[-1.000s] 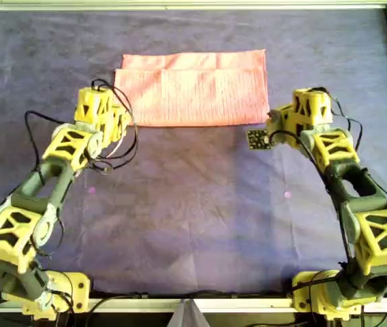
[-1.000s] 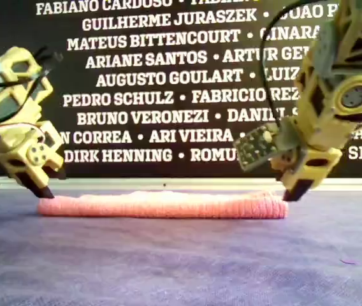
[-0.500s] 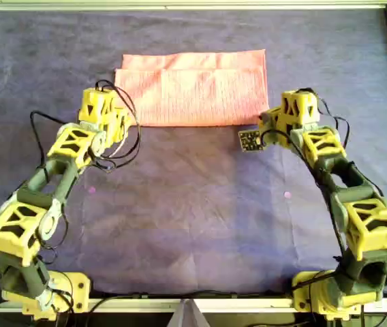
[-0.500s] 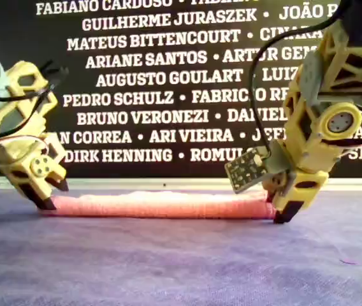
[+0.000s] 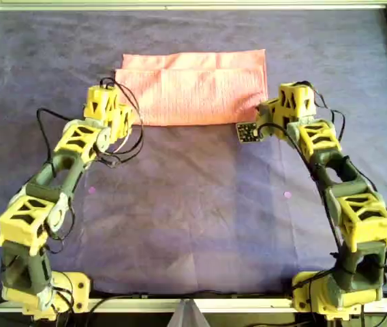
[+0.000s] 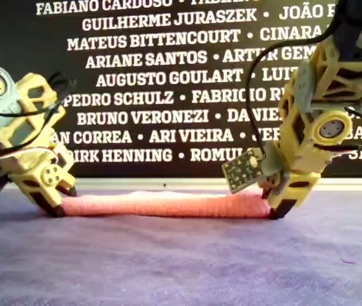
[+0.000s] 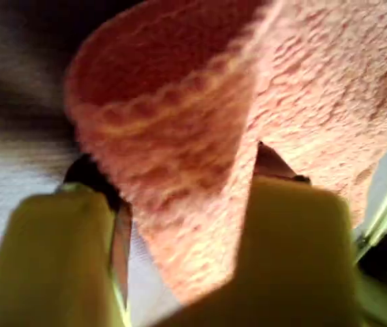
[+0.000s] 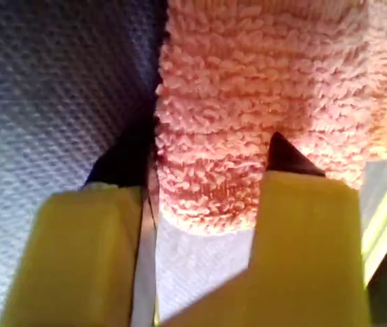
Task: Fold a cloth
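Note:
The salmon-pink cloth (image 5: pixel 193 88) lies folded into a wide band at the far middle of the purple sheet; the exterior view shows the cloth (image 6: pixel 162 204) as a low roll. My left gripper (image 5: pixel 129 117) sits at its near corner on the overhead view's left, low on the sheet (image 6: pixel 57 207). Its fingers stand open with the cloth's folded edge (image 7: pixel 200 102) between them (image 7: pixel 180 170). My right gripper (image 5: pixel 265 112) is at the near corner on the overhead view's right (image 6: pixel 273 210), open, with the cloth's edge (image 8: pixel 261 102) between its fingers (image 8: pixel 207 163).
The large purple sheet (image 5: pixel 193 204) covers the whole table inside a pale frame rail (image 5: pixel 193 5). A small green circuit board (image 5: pixel 248 131) sticks out from the right wrist. A black banner with white names (image 6: pixel 168 76) stands behind the table.
Both grippers have dropped to the sheet and slid inward onto the cloth's near corners. The cloth itself has not moved.

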